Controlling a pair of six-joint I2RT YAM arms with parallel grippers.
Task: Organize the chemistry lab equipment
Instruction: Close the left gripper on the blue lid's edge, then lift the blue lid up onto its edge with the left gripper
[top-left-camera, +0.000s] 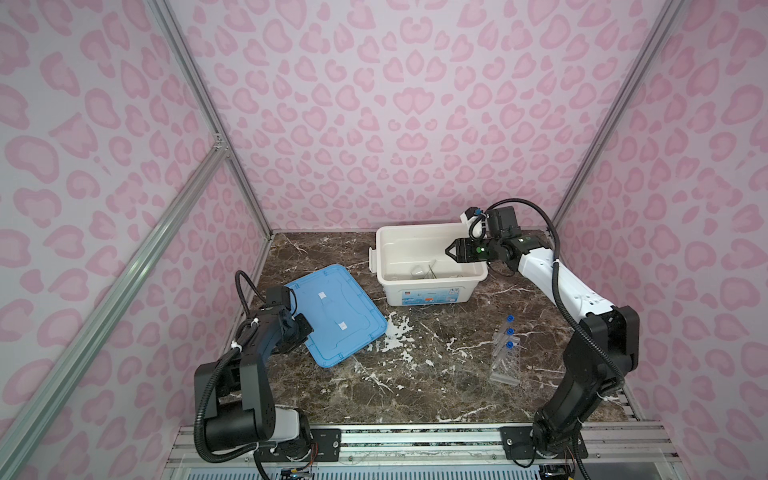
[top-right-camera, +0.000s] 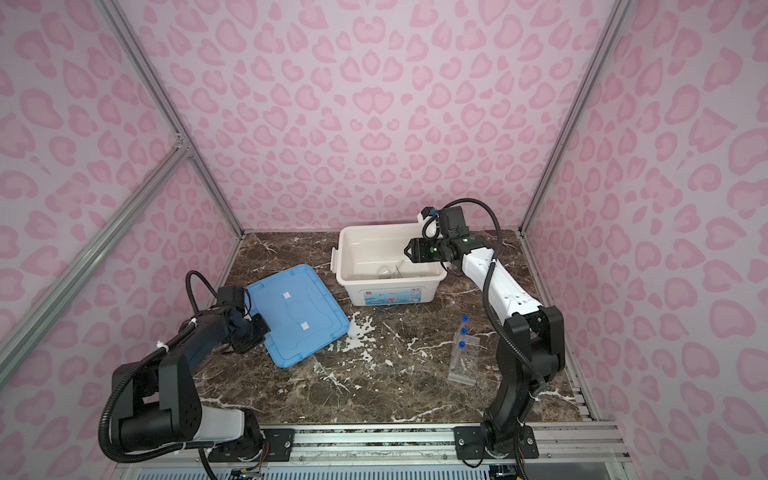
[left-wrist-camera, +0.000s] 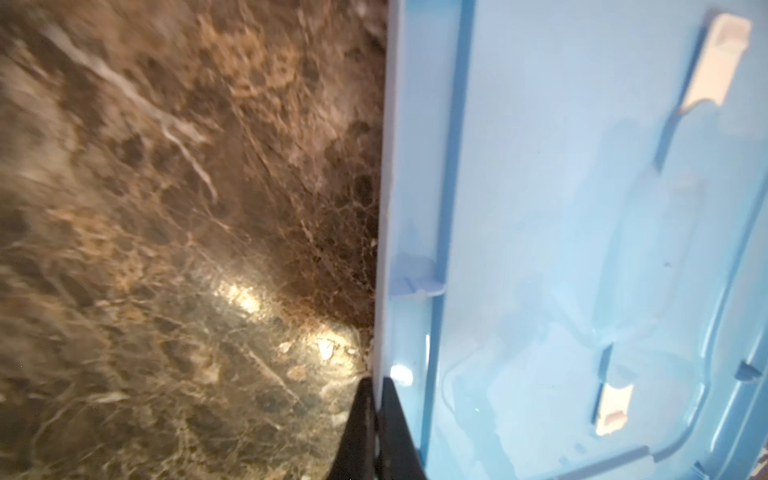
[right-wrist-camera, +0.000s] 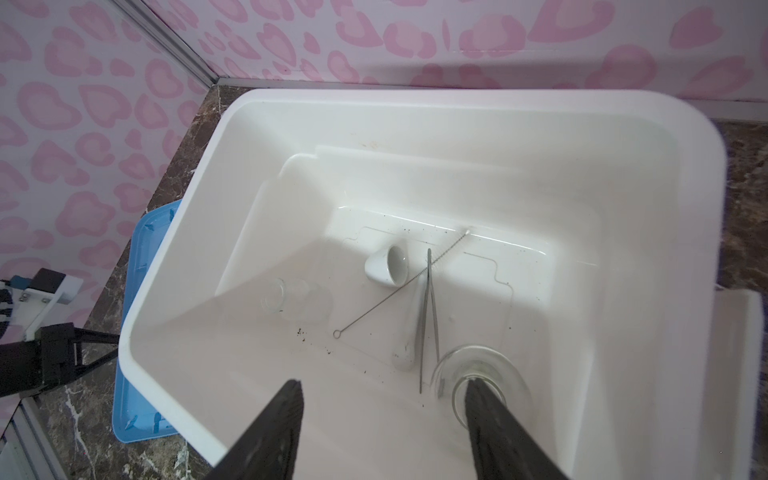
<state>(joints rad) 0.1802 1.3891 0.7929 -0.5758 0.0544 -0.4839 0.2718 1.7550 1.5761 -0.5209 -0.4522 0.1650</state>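
Pinching the rim of the blue lid (top-left-camera: 336, 311) beside the white bin (top-left-camera: 432, 285), my left gripper (left-wrist-camera: 376, 384) leaves that bin uncovered. My right gripper (right-wrist-camera: 383, 384) hangs spread above the mortar bowl (right-wrist-camera: 388, 266) and beakers (right-wrist-camera: 297, 301) inside. Racked test tubes (top-left-camera: 506, 345) wait on the counter (top-left-camera: 415, 374) before it.

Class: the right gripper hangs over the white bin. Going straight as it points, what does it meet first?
The right gripper probably meets the floor or far wall of the white bin, near the mortar bowl; depth is unclear.
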